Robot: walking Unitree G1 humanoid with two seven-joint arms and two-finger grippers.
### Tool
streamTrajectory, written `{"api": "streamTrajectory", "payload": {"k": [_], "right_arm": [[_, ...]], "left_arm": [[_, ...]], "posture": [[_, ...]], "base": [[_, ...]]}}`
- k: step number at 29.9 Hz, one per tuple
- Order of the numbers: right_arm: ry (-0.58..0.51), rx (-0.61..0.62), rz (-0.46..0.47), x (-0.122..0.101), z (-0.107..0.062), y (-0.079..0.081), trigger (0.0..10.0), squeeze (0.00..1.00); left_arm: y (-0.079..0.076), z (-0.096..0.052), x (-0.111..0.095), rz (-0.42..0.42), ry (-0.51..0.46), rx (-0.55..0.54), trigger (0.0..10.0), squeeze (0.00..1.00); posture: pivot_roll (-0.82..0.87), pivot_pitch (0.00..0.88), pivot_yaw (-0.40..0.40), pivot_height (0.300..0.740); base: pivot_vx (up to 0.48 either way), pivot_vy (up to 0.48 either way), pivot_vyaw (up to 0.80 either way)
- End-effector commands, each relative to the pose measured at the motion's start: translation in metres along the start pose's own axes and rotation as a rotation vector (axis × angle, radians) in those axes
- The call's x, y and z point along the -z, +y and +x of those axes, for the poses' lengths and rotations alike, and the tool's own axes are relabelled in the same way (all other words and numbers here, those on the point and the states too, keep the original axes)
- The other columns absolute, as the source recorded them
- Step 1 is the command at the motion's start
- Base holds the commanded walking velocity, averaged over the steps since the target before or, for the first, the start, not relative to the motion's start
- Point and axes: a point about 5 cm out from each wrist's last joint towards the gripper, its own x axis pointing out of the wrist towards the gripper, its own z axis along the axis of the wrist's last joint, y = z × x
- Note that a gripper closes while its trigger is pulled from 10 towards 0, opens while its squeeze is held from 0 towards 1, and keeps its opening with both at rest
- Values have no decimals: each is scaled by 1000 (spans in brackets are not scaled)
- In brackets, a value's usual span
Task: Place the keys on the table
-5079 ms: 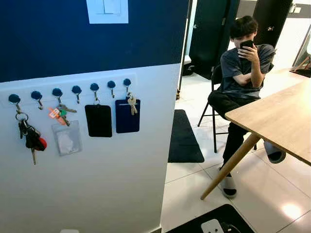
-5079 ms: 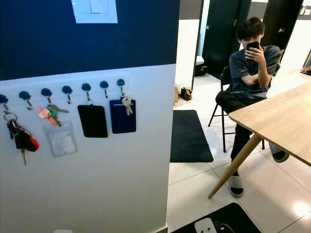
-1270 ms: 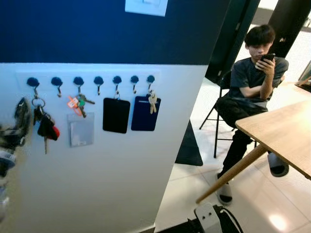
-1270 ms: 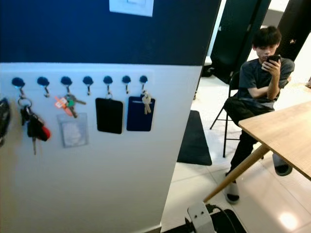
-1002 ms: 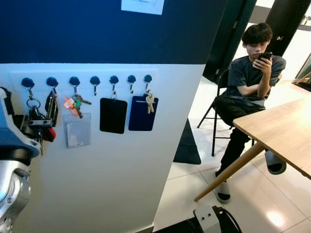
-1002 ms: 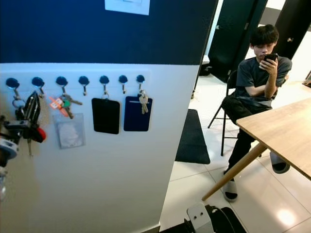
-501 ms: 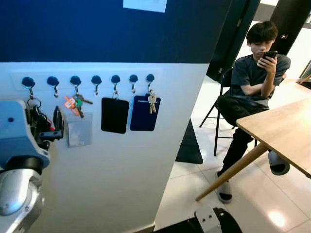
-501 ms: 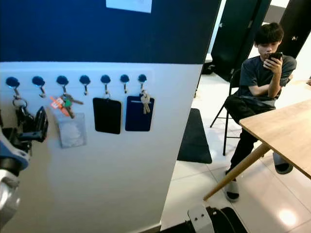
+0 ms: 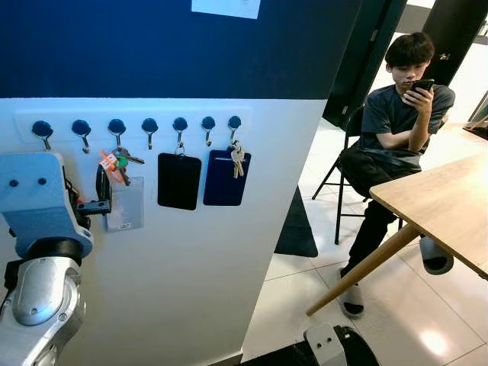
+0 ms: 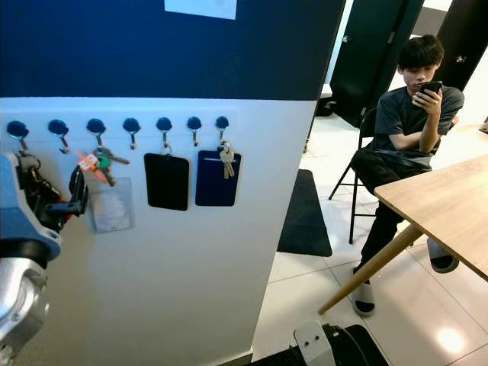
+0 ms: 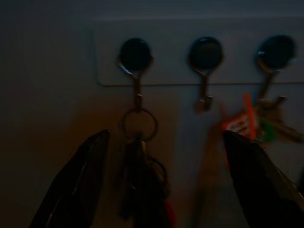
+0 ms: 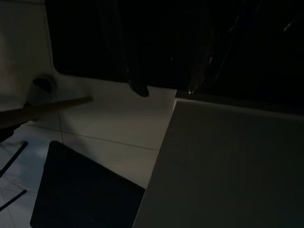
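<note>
A bunch of dark keys with a red fob hangs by its ring from the leftmost blue hook on the white wall. My left gripper is raised to it and open, one black finger on each side of the bunch, not touching it. In the eye views the blue left wrist covers most of the bunch, and one finger stands against the wall. The wooden table is at the right. My right arm hangs idle in the dark.
Along the hook row hang orange and green tagged keys, a clear pouch, a black card holder and a blue one. A person sits on a chair beyond the table. A black mat lies on the tiled floor.
My left arm has moved up, so its fingers now flank the key bunch. The keys still hang on their hook.
</note>
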Motion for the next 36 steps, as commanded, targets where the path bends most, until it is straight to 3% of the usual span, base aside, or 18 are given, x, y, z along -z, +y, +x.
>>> {"api": "streamTrajectory", "payload": {"k": [1, 13, 15, 17, 25, 26, 29, 33, 34, 36], "right_arm": [[12, 5, -1, 3, -3, -1, 10000, 0], [15, 16, -3, 5, -5, -6, 10000, 0], [15, 14, -4, 4, -4, -5, 10000, 0], [15, 13, -5, 4, -4, -5, 10000, 0], [12, 6, -9, 2, -2, -5, 10000, 0], [12, 5, -9, 2, -2, -5, 10000, 0], [11, 4, -10, 2, -2, -4, 10000, 0], [11, 4, -10, 2, -2, -4, 10000, 0], [11, 5, -11, 2, -2, -4, 10000, 0], [11, 5, -11, 2, -2, -4, 10000, 0]], "left_arm": [[-2, 3, 6, 4, 31, -19, 10000, 0], [8, 4, 10, 24, 43, -48, 10000, 0], [11, 2, 12, 32, 54, -58, 8863, 0], [12, 2, 14, 39, 61, -65, 8392, 0], [13, 3, 13, 40, 54, -71, 7451, 0], [13, 3, 13, 38, 53, -72, 6431, 0], [13, 3, 13, 33, 50, -70, 5490, 0], [12, 4, 13, 32, 49, -69, 5490, 0], [12, 4, 13, 30, 47, -67, 3765, 0], [11, 5, 13, 28, 46, -63, 4157, 0]], "posture": [[264, 89, -94, 740], [256, 88, -95, 740], [257, 88, -96, 740], [259, 88, -98, 740], [263, 85, -103, 740], [262, 84, -104, 740], [261, 82, -104, 740], [261, 82, -104, 740], [261, 82, -104, 740], [261, 82, -101, 740]], "base": [[0, 0, 0], [0, 0, 0], [0, 0, 0], [0, 0, 0], [0, 0, 0], [0, 0, 0], [0, 0, 0], [0, 0, 0], [0, 0, 0], [0, 0, 0]]}}
